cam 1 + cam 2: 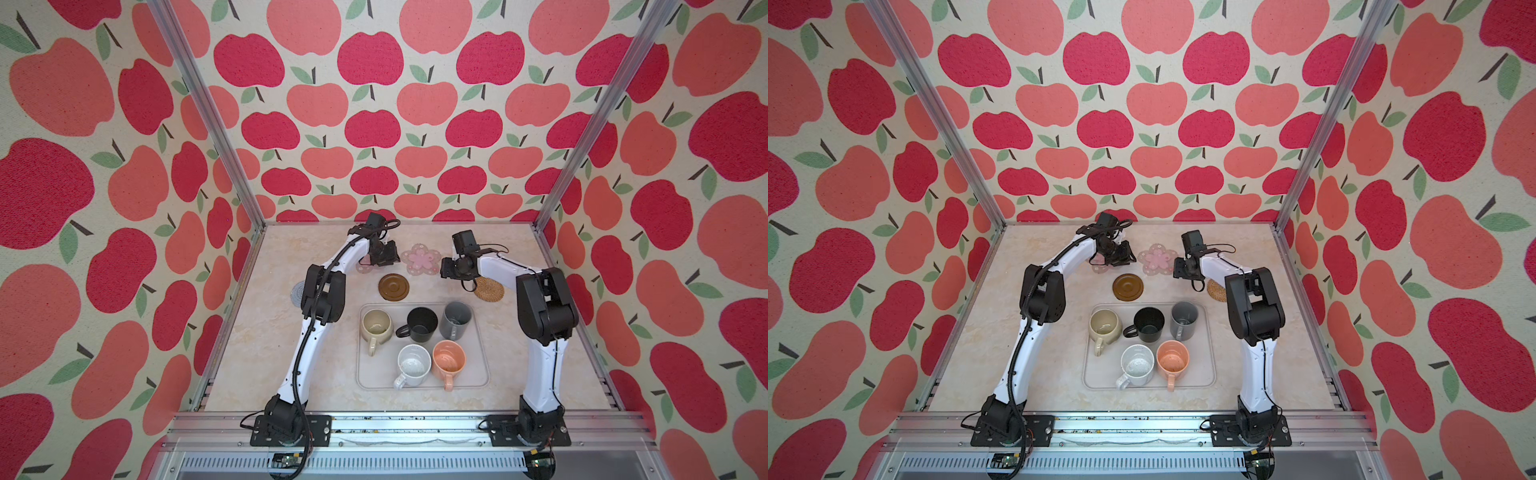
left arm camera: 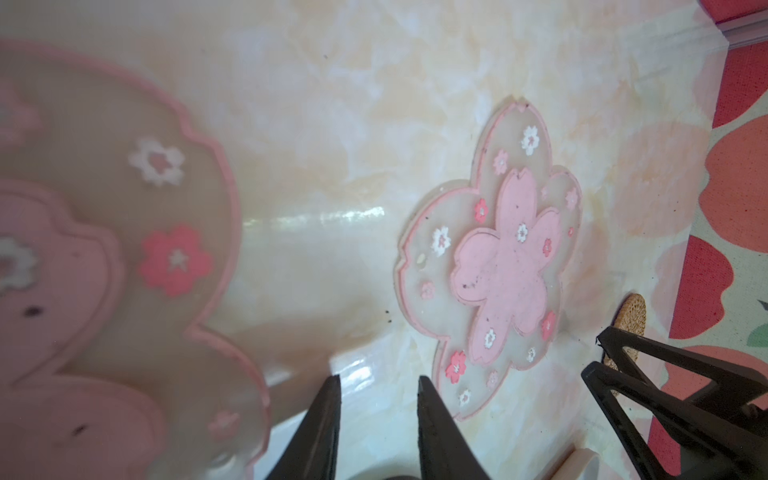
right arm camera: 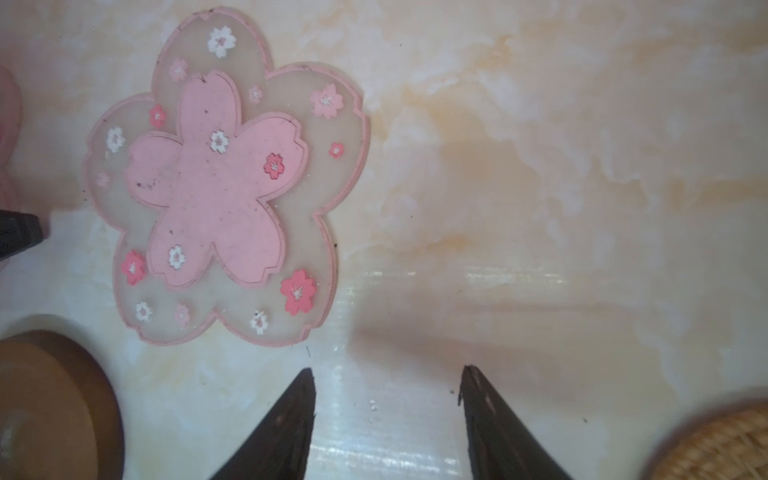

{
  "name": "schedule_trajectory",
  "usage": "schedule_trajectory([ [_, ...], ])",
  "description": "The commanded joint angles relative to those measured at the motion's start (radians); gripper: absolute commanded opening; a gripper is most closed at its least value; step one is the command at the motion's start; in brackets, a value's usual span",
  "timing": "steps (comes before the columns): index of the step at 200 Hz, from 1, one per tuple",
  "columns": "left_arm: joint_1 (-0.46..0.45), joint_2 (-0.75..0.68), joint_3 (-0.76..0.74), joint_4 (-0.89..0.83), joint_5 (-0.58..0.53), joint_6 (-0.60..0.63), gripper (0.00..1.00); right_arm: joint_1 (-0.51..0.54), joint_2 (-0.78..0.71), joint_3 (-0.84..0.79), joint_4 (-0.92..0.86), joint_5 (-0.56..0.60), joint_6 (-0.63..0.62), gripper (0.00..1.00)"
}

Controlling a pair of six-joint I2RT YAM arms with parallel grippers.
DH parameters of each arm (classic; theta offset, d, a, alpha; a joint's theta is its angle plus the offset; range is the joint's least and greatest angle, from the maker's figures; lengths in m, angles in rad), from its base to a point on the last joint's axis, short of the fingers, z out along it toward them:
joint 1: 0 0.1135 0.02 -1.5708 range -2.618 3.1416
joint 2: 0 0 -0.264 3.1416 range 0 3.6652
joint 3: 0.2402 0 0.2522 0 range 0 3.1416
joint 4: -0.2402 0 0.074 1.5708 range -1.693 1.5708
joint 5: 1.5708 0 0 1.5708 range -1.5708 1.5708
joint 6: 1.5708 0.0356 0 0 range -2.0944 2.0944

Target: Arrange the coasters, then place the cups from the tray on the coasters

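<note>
Five cups stand on the tray [image 1: 482,376]: cream [image 1: 376,326], black [image 1: 422,324], grey [image 1: 455,320], white [image 1: 413,365] and peach [image 1: 449,361]. Behind the tray lie the coasters: a pink flower [image 1: 419,258], a second pink flower [image 1: 365,268] half under my left gripper [image 1: 386,254], a brown wooden round [image 1: 394,286], a rattan round [image 1: 489,289] and a grey crocheted round [image 1: 297,293] behind the left arm. The left gripper [image 2: 379,378] hovers low beside its flower coaster [image 2: 124,249], jaws slightly apart and empty. The right gripper [image 3: 388,370] is open over bare table between the flower [image 3: 224,178] and the rattan [image 3: 715,440].
Apple-patterned walls with metal posts [image 1: 548,216] close in the marble table [image 1: 270,353] on three sides. The arms' bases [image 1: 286,424] sit on the front rail. The two grippers face each other across the middle flower coaster, a short way apart.
</note>
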Motion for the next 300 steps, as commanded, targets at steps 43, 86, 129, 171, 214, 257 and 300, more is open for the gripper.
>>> schedule_trajectory([
  [43, 0.012, 0.042, 0.124, -0.006, -0.002, -0.018, 0.34, -0.004, 0.008, 0.031, 0.024, -0.008, -0.015, 0.6],
  [86, 0.012, 0.064, 0.136, 0.018, 0.005, -0.032, 0.34, -0.004, 0.017, 0.034, 0.035, -0.019, -0.008, 0.61],
  [129, 0.01, 0.084, 0.141, 0.048, 0.017, -0.04, 0.35, -0.005, 0.018, 0.034, 0.041, -0.022, -0.011, 0.62],
  [171, -0.006, 0.112, 0.184, 0.024, -0.004, -0.019, 0.35, -0.005, 0.033, 0.035, 0.058, -0.04, 0.0, 0.63],
  [214, -0.004, 0.139, 0.194, 0.047, 0.014, -0.051, 0.35, -0.002, 0.069, 0.053, 0.074, -0.06, 0.011, 0.63],
  [257, -0.006, 0.168, 0.206, 0.066, 0.054, -0.083, 0.36, 0.0, 0.098, 0.071, 0.075, -0.077, 0.015, 0.64],
  [300, -0.017, 0.188, 0.207, 0.078, 0.079, -0.097, 0.36, 0.007, 0.124, 0.083, 0.074, -0.096, 0.028, 0.65],
])
